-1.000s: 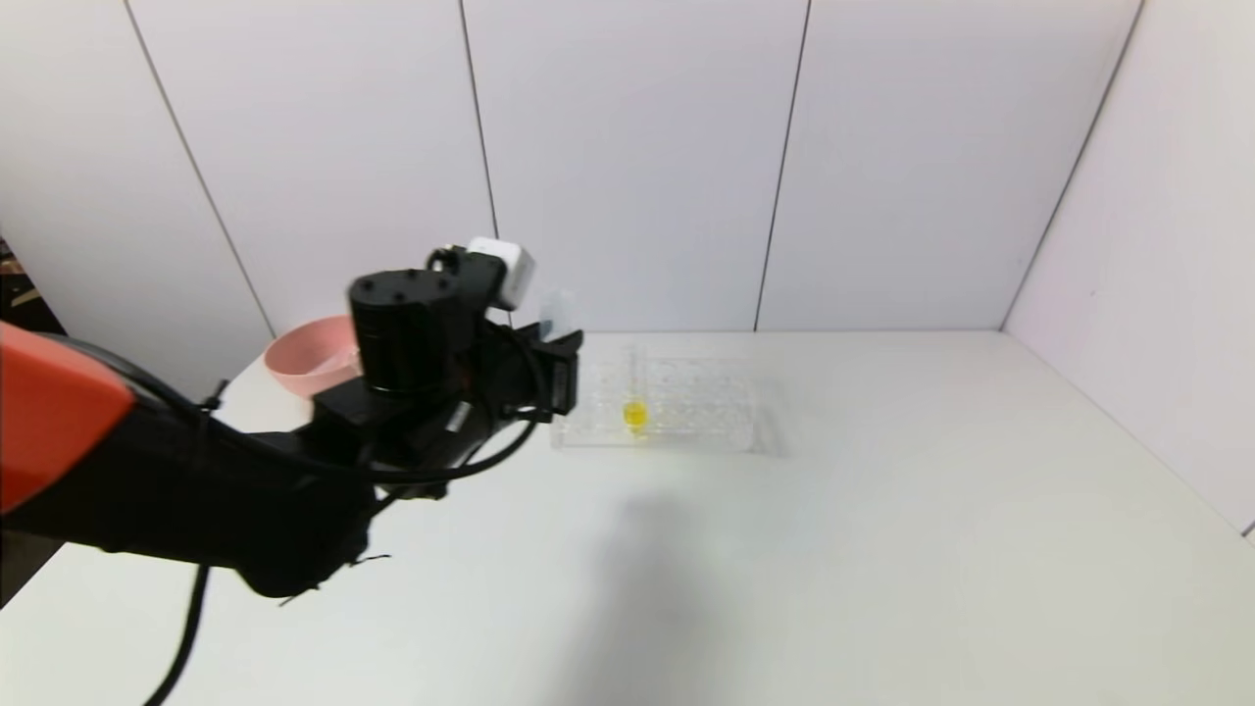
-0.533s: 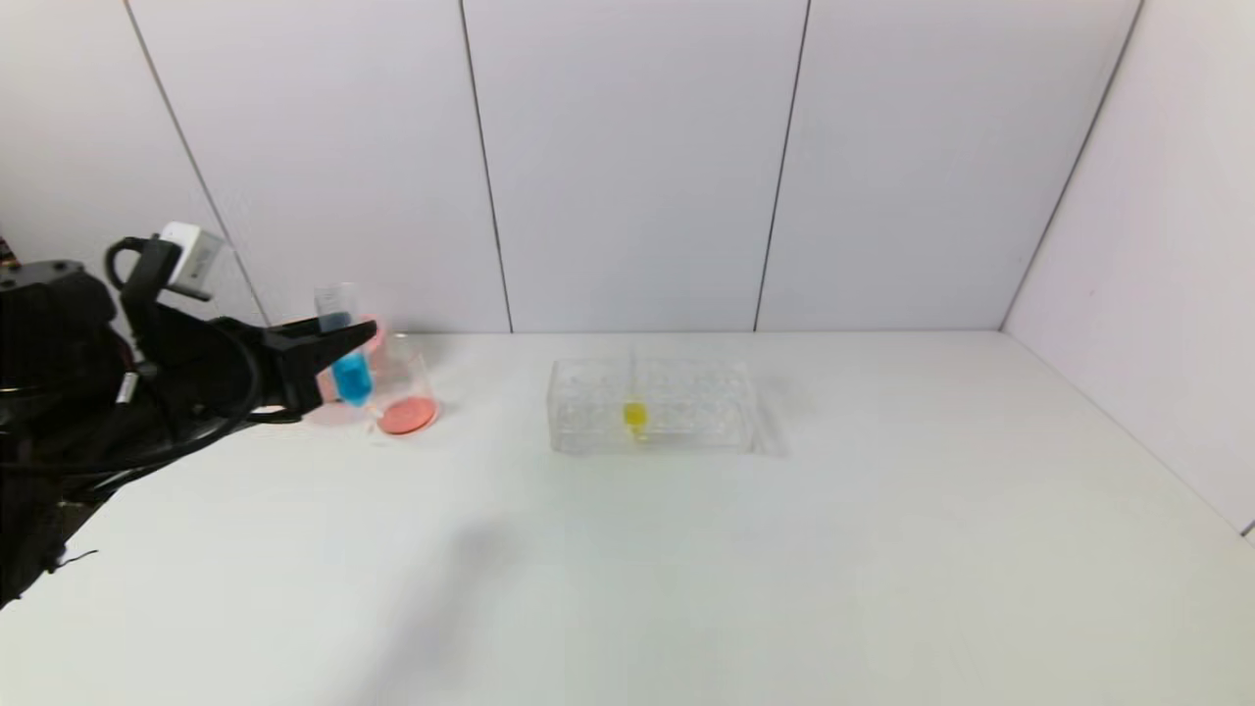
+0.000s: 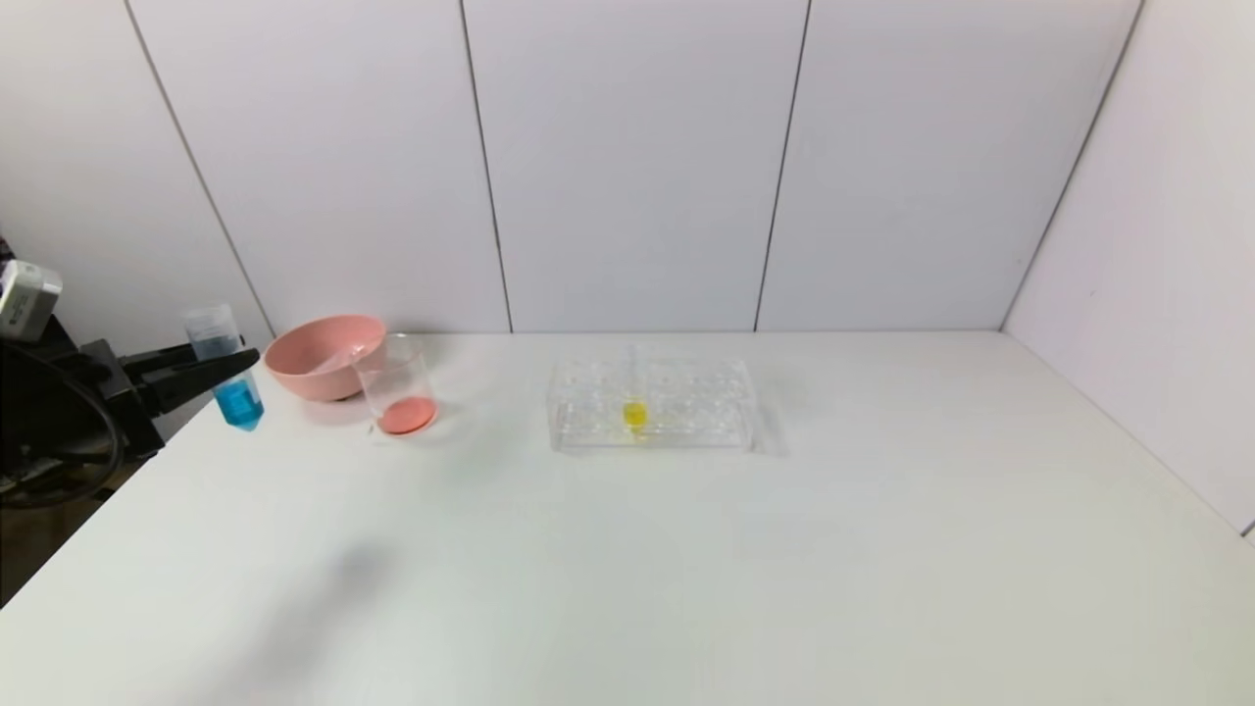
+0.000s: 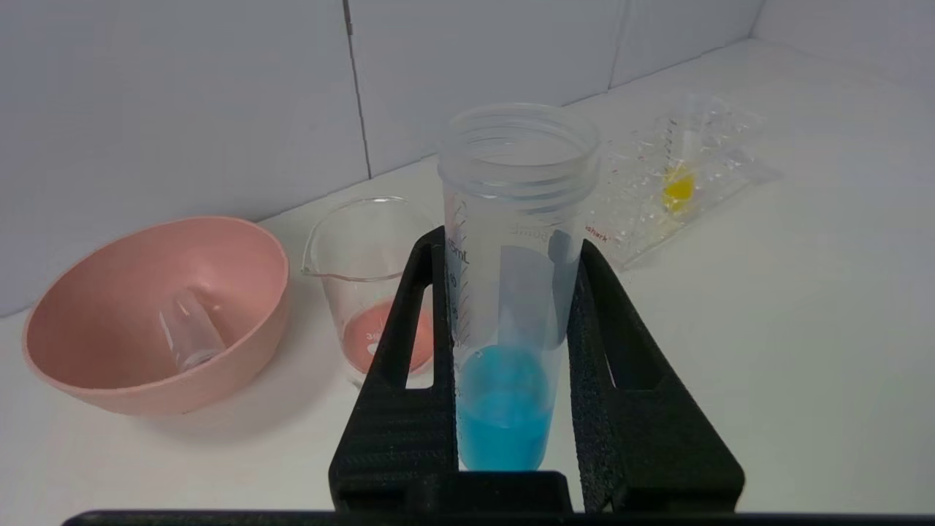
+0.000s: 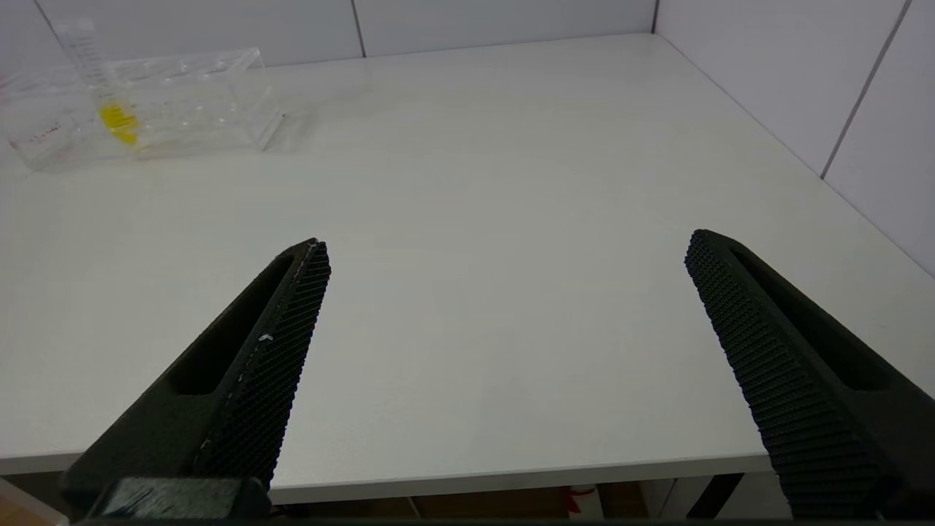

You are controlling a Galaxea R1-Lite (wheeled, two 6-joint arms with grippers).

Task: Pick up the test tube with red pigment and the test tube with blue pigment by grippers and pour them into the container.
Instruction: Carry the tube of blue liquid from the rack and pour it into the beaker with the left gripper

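Observation:
My left gripper (image 3: pixel 240 365) is shut on the test tube with blue pigment (image 3: pixel 238 400) and holds it upright above the table's far left edge, left of the pink bowl. In the left wrist view the jaws (image 4: pixel 508 241) clamp the tube (image 4: pixel 504 409) on both sides, with blue liquid in its lower part. The container (image 3: pixel 396 384), a clear beaker, stands right of the bowl with red liquid at its bottom; it also shows in the left wrist view (image 4: pixel 358 256). No tube with red liquid shows. My right gripper (image 5: pixel 504 248) is open and empty over the table's near edge.
A pink bowl (image 3: pixel 319 355) stands at the back left; an empty clear tube (image 4: pixel 191 332) lies inside it. A clear rack (image 3: pixel 686 404) with a yellow-liquid tube (image 3: pixel 634 414) stands mid-table. The white table (image 3: pixel 784 569) ends at walls behind and on the right.
My left arm has swung left from in front of the rack to the table's left edge, carrying the blue tube. The bowl has come into full view.

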